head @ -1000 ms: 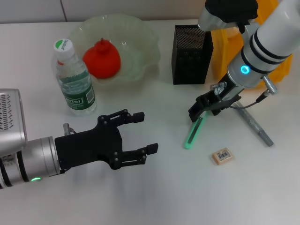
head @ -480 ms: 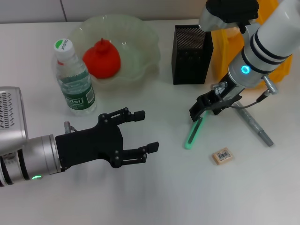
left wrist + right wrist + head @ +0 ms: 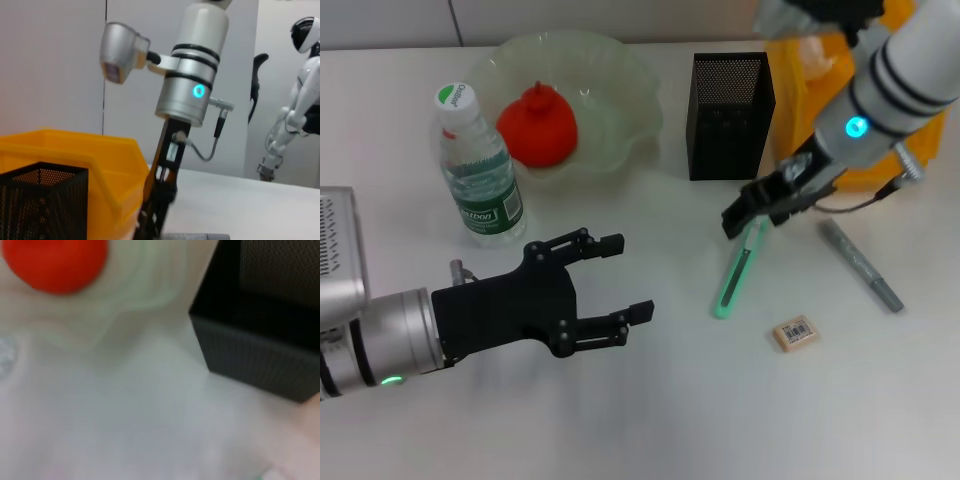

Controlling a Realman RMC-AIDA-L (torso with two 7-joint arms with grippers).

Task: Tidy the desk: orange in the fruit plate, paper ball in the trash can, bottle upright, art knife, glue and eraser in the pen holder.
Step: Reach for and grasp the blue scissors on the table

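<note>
Head view shows the right gripper point(image 3: 757, 212) open above the green knife point(image 3: 736, 272) by its 12 o'clock tip; gripped there, the knife could swing and miss the pen holder point(image 3: 726, 115), while the left gripper point(image 3: 620, 278) idles open.

The right claw point(image 3: 752, 217) covers the art knife's point(image 3: 733, 280) upper end; it is open, not gripping.

pen holder point(image 3: 725, 115): black metal mesh, matt | fruit plate point(image 3: 620, 90): translucent glossy plastic | bottle point(image 3: 477, 170): clear plastic | surface point(image 3: 650, 400): smooth white
</note>
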